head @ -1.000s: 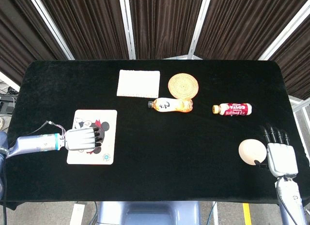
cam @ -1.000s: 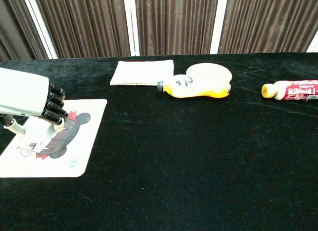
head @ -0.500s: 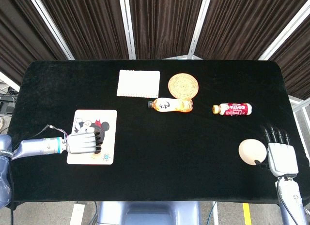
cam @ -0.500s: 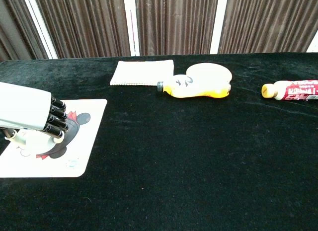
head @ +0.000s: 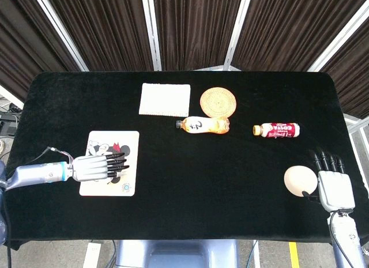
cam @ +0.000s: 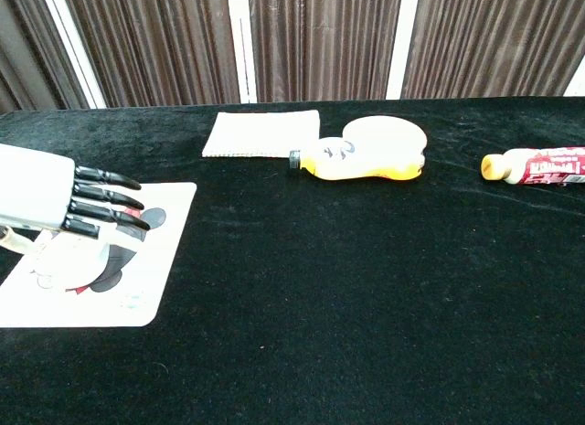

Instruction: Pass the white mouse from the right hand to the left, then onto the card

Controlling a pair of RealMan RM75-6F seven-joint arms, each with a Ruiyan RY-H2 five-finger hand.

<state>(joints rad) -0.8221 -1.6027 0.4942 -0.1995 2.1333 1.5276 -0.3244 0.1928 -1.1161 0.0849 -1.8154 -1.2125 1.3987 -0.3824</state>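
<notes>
A pale round object lies on the black table near its right front edge. My right hand [head: 333, 184] hovers flat just right of it, fingers straight and pointing away, thumb toward the object's near side; it holds nothing. The chest view shows neither of them. The cartoon card [head: 130, 138] [cam: 155, 260] lies at the front left. My left hand [head: 98, 166] [cam: 55, 201] hovers over the card's middle with fingers stretched out and spread, holding nothing.
An orange drink bottle [head: 203, 125] [cam: 361, 160] lies on its side at the table's centre back, with a woven coaster [head: 218, 101] behind it. Left of them lies a white cloth [head: 164, 99] [cam: 260, 134], and a red-labelled bottle [head: 277, 129] [cam: 539, 164] lies to the right.
My left hand's fingers went from curled to stretched out over the card, and the hand drifted slightly toward the front. The right hand and the pale round object have not moved.
</notes>
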